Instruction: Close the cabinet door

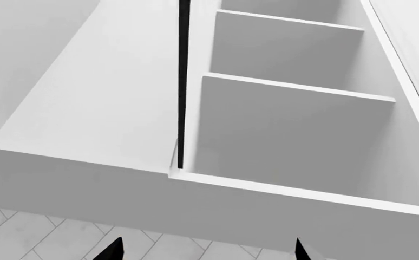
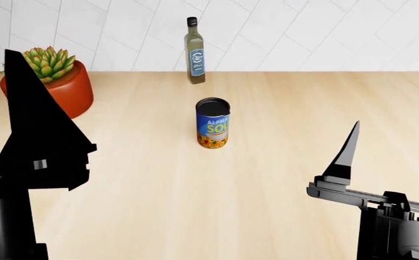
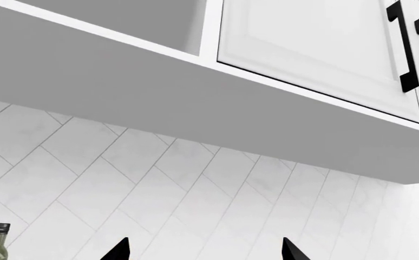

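The white wall cabinet (image 1: 282, 195) has a compartment standing open above my left gripper (image 1: 207, 252), with two bare shelves (image 1: 296, 124) seen from below. A broad white panel (image 1: 101, 103) lies beside the opening, across a black strip (image 1: 183, 81); I cannot tell whether it is the swung-out cabinet door. My left gripper is open and empty, below the cabinet's bottom edge. My right gripper (image 3: 203, 251) is also open and empty, under the cabinet's grey underside (image 3: 159, 92) near the opening's corner (image 3: 123, 13). In the head view both arms point upward, with the right gripper (image 2: 391, 162) spread.
Two closed white doors (image 3: 303, 43) with black handles (image 3: 406, 49) sit beside the opening. On the wooden counter (image 2: 267, 189) stand a soup can (image 2: 213, 123), an oil bottle (image 2: 194, 51) and a succulent in a red pot (image 2: 54, 81). A tiled wall (image 3: 159, 184) lies behind.
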`<state>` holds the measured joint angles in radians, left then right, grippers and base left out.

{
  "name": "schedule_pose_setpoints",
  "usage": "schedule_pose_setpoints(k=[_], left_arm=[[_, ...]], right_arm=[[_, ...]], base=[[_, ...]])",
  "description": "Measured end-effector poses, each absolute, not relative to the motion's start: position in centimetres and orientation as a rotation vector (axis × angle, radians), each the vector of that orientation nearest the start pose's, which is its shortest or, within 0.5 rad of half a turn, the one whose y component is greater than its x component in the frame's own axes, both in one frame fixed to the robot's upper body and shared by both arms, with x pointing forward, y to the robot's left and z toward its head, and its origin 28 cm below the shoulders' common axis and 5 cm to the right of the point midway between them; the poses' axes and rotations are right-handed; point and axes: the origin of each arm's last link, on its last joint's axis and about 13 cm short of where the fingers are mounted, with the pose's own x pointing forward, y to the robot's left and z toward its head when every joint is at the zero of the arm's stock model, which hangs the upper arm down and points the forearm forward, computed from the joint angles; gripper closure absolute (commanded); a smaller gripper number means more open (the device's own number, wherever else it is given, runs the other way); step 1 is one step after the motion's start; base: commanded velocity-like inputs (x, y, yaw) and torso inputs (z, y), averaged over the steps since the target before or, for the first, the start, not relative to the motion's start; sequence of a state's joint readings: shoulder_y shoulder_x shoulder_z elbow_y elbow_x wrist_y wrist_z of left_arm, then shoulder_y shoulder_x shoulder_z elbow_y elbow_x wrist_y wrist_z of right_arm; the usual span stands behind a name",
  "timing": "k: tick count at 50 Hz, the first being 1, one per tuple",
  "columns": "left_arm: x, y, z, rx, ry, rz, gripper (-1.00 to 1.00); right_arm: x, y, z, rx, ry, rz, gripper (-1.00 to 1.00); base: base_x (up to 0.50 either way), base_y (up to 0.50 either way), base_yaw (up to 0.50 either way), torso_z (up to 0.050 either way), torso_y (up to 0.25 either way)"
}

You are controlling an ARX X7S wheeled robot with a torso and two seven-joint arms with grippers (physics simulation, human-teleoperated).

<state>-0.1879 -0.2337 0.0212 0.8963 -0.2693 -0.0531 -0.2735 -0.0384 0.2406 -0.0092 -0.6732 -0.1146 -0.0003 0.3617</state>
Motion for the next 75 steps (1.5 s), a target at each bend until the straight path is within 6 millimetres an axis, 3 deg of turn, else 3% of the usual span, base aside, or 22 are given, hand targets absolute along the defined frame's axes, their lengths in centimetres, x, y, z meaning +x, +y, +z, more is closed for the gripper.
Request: schedule_pose_setpoints(k=[27,58,67,75], left_arm=[[17.3,21.7,22.1,-0.150,-0.999,-0.004,-1.00],[17.5,21.9,22.0,-0.211,-0.963,0.060,-1.00],[18.8,22.9,24.5,-0.234,-0.953,0.141,-1.00],[20.0,24.1,29.4,-0.221,-1.013,0.125,-1.00]], right_arm=[[18.2,-12.8,14.9,-0.217,-0.692,-0.288,-1.00],[18.3,-12.7,14.8,-0.218,-0.684,-0.279,-1.00],[18.4,-12.7,14.7,-0.210,-0.674,-0.278,-1.00],[18.3,-12.7,14.6,-0.199,-0.665,-0.274,-1.00]], base=[[0.00,0.01,0.00,0.050,0.068],[0.09,0.09,0.00,0.000,0.000],[0.00,0.00,0.00,0.000,0.000],[0.00,0.00,0.00,0.000,0.000]])
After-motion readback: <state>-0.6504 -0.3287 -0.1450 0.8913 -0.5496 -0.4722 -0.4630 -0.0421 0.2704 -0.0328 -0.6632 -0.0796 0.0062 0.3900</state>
